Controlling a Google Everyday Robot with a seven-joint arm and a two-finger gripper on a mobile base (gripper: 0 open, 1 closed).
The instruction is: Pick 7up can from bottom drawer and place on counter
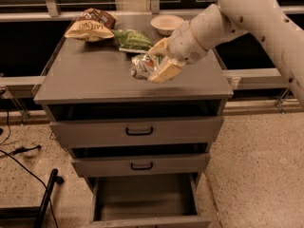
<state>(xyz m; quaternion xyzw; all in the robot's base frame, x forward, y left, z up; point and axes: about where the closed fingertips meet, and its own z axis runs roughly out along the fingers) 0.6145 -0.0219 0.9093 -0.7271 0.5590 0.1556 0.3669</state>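
Nearest, the bottom drawer [142, 201] stands pulled open. Above it, the grey counter [90, 77]. Over the counter's right half, the gripper [159, 64] is clamped on the can [141, 66], which lies tilted. Behind sit a green bag [133, 39], a brown bag [90, 25] and a bowl [166, 23].

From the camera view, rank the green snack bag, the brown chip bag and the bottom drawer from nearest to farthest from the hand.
The hand, over the counter's right middle, is shut on the 7up can.
1. Green snack bag: just behind it, on the counter.
2. Brown chip bag: back left corner.
3. Bottom drawer: open, far below.
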